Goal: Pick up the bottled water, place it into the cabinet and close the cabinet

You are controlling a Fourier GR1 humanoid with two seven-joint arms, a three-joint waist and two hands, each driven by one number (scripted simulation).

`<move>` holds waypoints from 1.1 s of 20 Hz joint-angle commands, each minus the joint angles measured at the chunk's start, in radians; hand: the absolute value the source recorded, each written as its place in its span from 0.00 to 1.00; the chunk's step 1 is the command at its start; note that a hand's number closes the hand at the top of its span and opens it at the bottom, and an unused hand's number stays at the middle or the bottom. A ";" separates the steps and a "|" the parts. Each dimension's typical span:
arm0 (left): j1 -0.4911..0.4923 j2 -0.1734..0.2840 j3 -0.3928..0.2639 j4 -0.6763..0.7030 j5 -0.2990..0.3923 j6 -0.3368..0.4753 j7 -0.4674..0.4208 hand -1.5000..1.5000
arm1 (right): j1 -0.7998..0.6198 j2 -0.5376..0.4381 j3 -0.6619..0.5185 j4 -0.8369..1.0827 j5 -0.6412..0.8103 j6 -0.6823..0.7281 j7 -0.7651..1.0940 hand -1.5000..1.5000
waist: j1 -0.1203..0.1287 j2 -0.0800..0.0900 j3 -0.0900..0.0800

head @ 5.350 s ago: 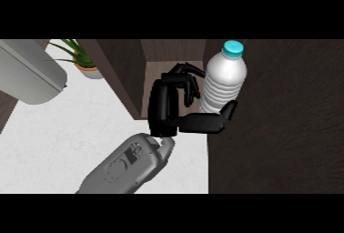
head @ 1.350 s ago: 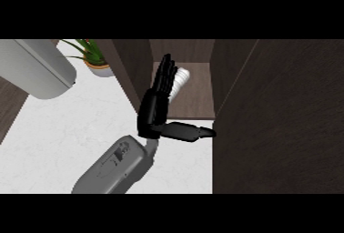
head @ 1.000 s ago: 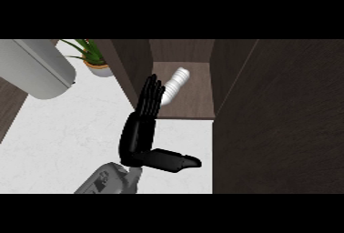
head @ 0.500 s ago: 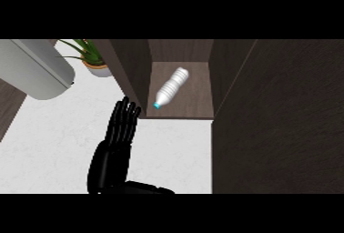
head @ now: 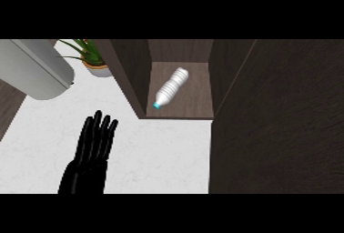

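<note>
The bottled water (head: pixel 170 87), clear with a blue cap, lies on its side on the shelf inside the open dark-wood cabinet (head: pixel 183 111). Its cap points toward the front left of the shelf. My left hand (head: pixel 91 150) is over the white counter, below and to the left of the cabinet opening. It is open, with straight fingers pointing up the view. It touches nothing and is well apart from the bottle. My right hand does not show.
A broad dark wood panel (head: pixel 279 113) fills the right side of the view beside the cabinet opening. A large grey rounded appliance (head: pixel 32 68) and a potted plant (head: pixel 94 58) stand at the upper left. White marble counter (head: pixel 161 154) spreads below the cabinet.
My left hand held the bottle upright at the cabinet, then let it go and drew back down and left, fingers straightening. The bottle now lies on its side inside.
</note>
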 commanded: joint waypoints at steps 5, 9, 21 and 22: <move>0.083 0.075 0.103 -0.053 0.069 -0.071 -0.024 0.00 | -0.117 0.070 0.284 -0.188 0.295 -0.087 0.185 1.00 | 0.004 0.002 -0.003; 0.151 0.090 0.091 -0.092 0.056 -0.072 -0.053 0.00 | -0.225 0.114 0.364 -0.145 0.331 -0.127 0.260 1.00 | 0.021 -0.003 -0.005; 0.258 0.157 0.170 -0.100 0.131 -0.189 -0.097 0.00 | -0.556 0.191 0.447 -0.016 0.372 -0.271 0.437 1.00 | 0.023 -0.006 -0.007; 0.260 0.161 0.190 -0.100 0.140 -0.196 -0.104 0.00 | -0.588 0.190 0.448 0.003 0.377 -0.283 0.465 1.00 | 0.026 -0.003 -0.007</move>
